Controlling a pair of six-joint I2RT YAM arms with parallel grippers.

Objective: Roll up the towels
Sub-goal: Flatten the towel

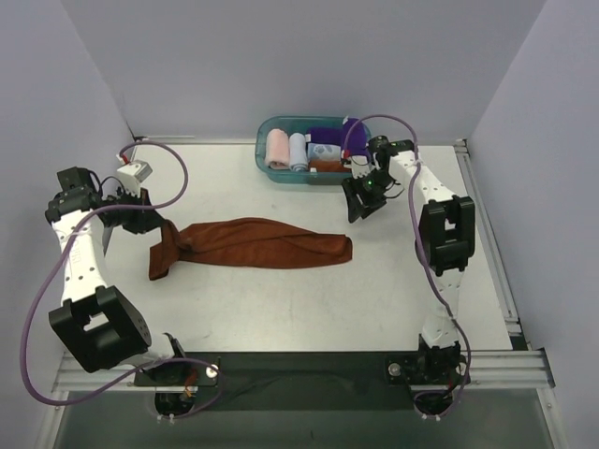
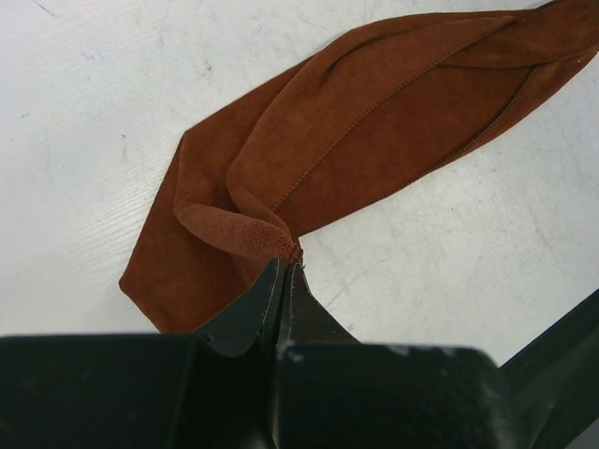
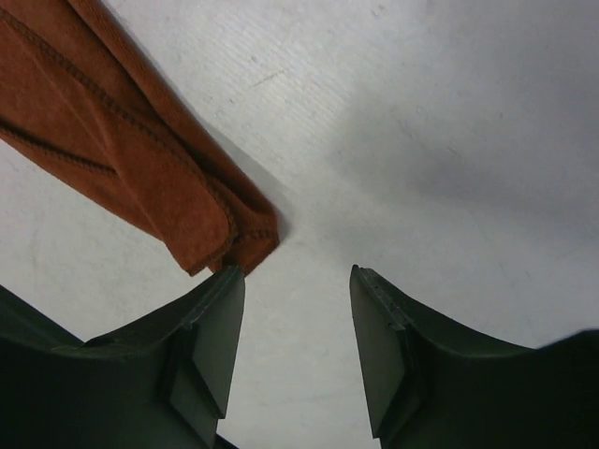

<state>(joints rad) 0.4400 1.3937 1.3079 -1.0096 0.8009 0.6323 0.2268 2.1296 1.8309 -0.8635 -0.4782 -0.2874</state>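
**Left tool pinches the brown towel, right tool gapes beside its far end**

The large rust-brown terry towel (image 1: pixel 257 243) lies on the white surface (image 1: pixel 281 313), bunched lengthwise into a long, loosely twisted strip. It runs from the left arm's side toward the right. Its left end fans out flat, and its right end is a narrow folded tip.

The left tool (image 2: pixel 288 271) has its jaws closed to a bare slit on a small raised fold of this towel near the fanned end. The right tool (image 3: pixel 298 281) is spread wide and holds nothing. Its left fingertip sits just beside the towel's folded tip, with bare surface between the jaws.

The deep purple terry towel (image 1: pixel 329 137) sits in the teal plastic basket (image 1: pixel 265 142) at the far edge, next to a pink cloth roll (image 1: pixel 278 150) and a pale blue cloth roll (image 1: pixel 298 150)
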